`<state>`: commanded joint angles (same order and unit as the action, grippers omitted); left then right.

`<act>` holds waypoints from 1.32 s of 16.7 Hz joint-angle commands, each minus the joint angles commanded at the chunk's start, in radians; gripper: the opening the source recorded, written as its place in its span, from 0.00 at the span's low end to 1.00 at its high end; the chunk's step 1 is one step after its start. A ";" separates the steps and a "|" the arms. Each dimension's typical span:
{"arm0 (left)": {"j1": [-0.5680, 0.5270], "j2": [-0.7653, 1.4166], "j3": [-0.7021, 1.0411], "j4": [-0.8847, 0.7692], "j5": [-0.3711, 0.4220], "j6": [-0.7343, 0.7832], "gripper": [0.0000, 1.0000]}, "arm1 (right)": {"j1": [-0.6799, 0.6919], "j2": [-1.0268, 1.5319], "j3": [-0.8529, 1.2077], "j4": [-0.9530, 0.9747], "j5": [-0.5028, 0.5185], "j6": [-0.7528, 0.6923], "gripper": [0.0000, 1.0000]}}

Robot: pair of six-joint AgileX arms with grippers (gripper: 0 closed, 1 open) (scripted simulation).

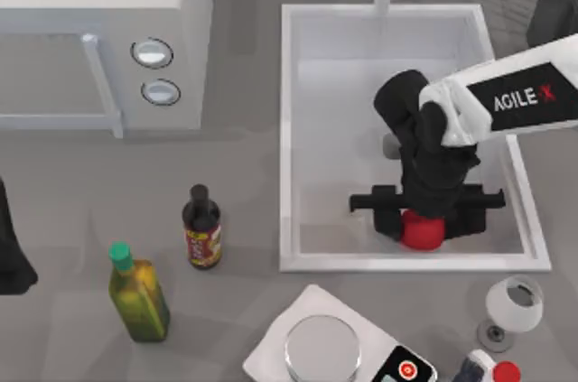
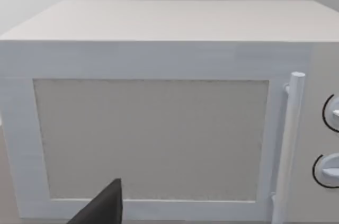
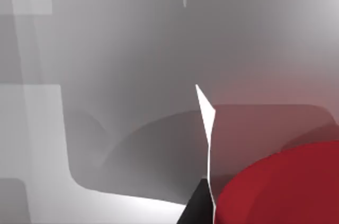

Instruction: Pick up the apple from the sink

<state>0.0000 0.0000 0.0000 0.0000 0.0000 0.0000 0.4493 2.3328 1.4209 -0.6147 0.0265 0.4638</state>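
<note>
Right end effector is straddling the smooth, bright-red round apple in the white rectangular sink, fingers spread wide; it's looking rigid, slippery, best squeezed across its middle.

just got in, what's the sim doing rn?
The right arm is reaching down into the sink, its right gripper directly over the apple near the basin's front edge. The top view doesn't settle whether the jaws have closed on it. The left gripper is parked at the table's left edge, facing the microwave.

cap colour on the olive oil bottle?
Green: the cap on the yellow-green oil bottle, at the table's left front. Top view shows it best.
</note>
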 joint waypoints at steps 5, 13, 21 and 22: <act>0.000 0.000 0.000 0.000 0.000 0.000 1.00 | 0.002 -0.020 0.099 -0.114 0.000 0.001 0.00; 0.000 0.000 0.000 0.000 0.000 0.000 1.00 | 0.000 -0.149 0.484 -0.664 -0.002 -0.002 0.00; 0.000 0.000 0.000 0.000 0.000 0.000 1.00 | -0.005 -0.233 0.660 -0.893 -0.003 -0.008 0.00; 0.000 0.000 0.000 0.000 0.000 0.000 1.00 | -0.005 -0.233 0.660 -0.893 -0.003 -0.008 0.00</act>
<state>0.0000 0.0000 0.0000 0.0000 0.0000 0.0000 0.4439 2.0996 2.0805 -1.5073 0.0239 0.4555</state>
